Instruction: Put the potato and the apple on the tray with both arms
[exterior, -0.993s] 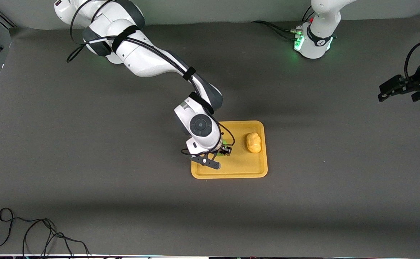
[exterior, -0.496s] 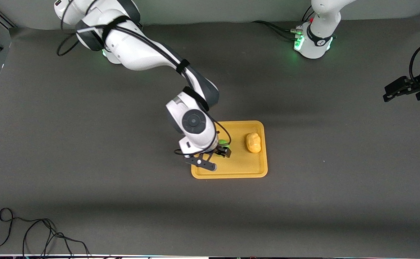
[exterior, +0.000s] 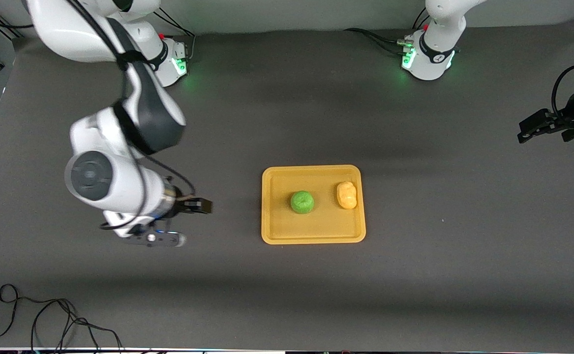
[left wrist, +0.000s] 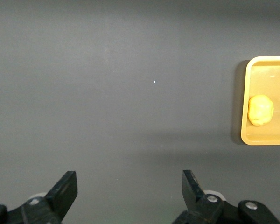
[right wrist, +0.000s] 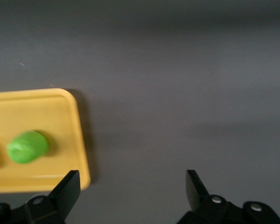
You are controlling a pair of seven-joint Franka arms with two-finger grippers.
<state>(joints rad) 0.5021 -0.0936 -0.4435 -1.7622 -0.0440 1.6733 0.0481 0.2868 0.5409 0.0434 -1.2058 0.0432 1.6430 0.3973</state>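
Potato (exterior: 347,194) and apple (exterior: 302,202) both sit on the tray (exterior: 313,234), so you look done. Your right tool (exterior: 196,206) hangs spread and empty over bare surface (exterior: 414,285); your left tool (exterior: 530,129) waits, fingers apart.

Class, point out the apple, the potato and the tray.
apple (exterior: 302,202), front view, middle of its green skin.
potato (exterior: 347,195), front view, middle of its body.
tray (exterior: 313,169), front view, its rim nearest the bases.
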